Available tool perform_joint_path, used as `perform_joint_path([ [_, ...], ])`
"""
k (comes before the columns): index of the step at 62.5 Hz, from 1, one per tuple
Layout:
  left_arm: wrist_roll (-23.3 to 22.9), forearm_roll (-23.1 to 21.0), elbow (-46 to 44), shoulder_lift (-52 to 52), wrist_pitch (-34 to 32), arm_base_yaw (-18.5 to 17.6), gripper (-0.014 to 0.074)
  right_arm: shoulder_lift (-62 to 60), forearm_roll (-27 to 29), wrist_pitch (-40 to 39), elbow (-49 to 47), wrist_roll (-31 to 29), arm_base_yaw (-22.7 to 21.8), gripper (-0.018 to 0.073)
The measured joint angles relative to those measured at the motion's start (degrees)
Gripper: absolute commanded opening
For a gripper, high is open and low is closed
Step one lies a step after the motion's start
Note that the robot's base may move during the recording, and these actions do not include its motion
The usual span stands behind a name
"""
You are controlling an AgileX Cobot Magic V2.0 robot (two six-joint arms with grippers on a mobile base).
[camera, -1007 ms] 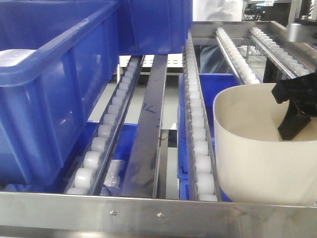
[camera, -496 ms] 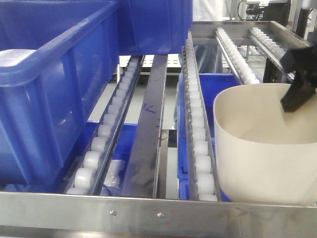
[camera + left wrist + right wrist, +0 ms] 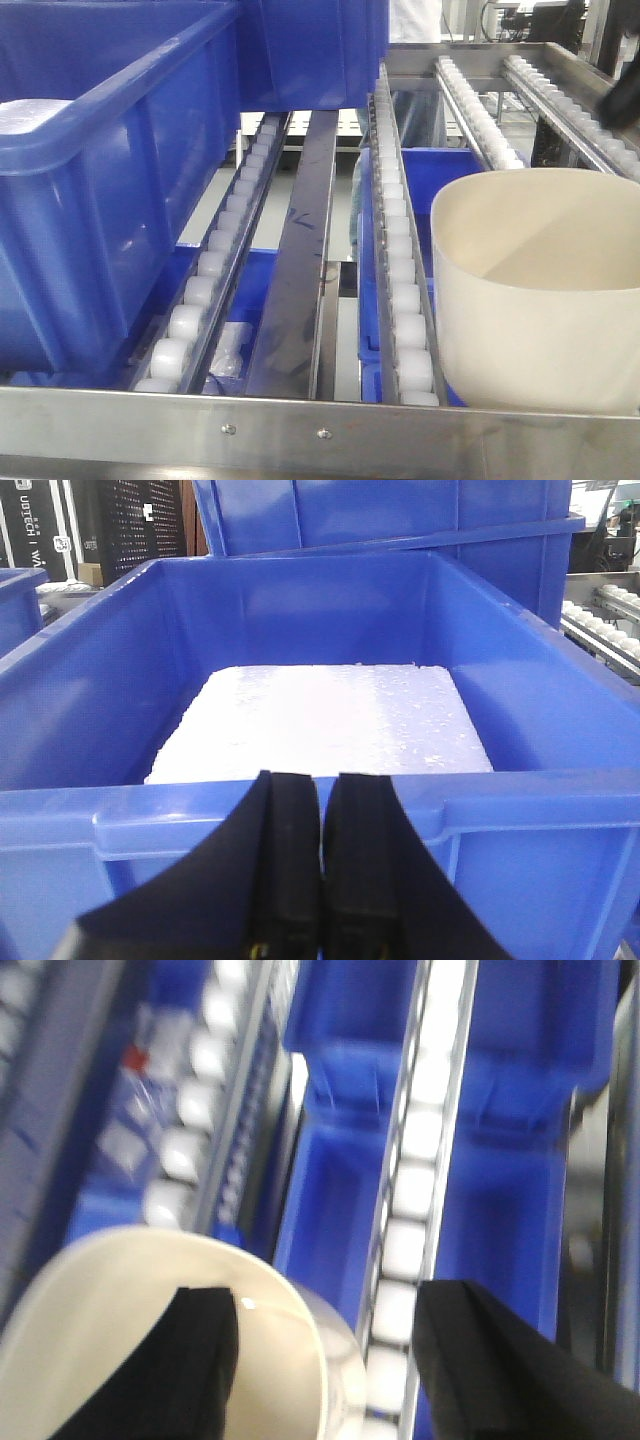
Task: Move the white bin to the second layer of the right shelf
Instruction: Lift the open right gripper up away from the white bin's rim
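White rollers of right shelf second layer (image 3: pixel 405 300) carry white bin (image 3: pixel 540 290); right gripper (image 3: pixel 325 1360) jaws apart above bin, prob. clear; retract straight up. Left gripper (image 3: pixel 322 860) pressed together.

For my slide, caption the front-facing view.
White bin resting on the roller shelf beside a blue crate.

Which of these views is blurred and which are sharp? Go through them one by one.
Right wrist view: smeared throughout, the white bin and the roller rails soft-edged, the right claw open. Front view: sharp, with light sheen on the steel front lip. Left wrist view: crisp, the white foam slab near overexposed, the left claw dark and shut.
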Motion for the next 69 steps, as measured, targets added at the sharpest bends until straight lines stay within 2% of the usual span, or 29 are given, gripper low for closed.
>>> perform_joint_path([
  [7, 0.0, 0.0, 0.0, 0.0, 0.0, 0.0, 0.0085, -5.9, 0.0, 0.0, 0.0, 0.0, 0.0, 0.0271],
  [15, 0.0, 0.0, 0.0, 0.0, 0.0, 0.0, 0.0085, -12.4, 0.0, -0.6, 0.7, 0.0, 0.0, 0.0043],
  [40, 0.0, 0.0, 0.0, 0.0, 0.0, 0.0, 0.0085, -29.9, 0.0, -3.5, 12.5, 0.0, -0.6, 0.0056],
  [69, 0.0, 0.0, 0.0, 0.0, 0.0, 0.0, 0.0085, -31.2, 0.0, -4.7, 14.0, 0.0, -0.6, 0.0056],
])
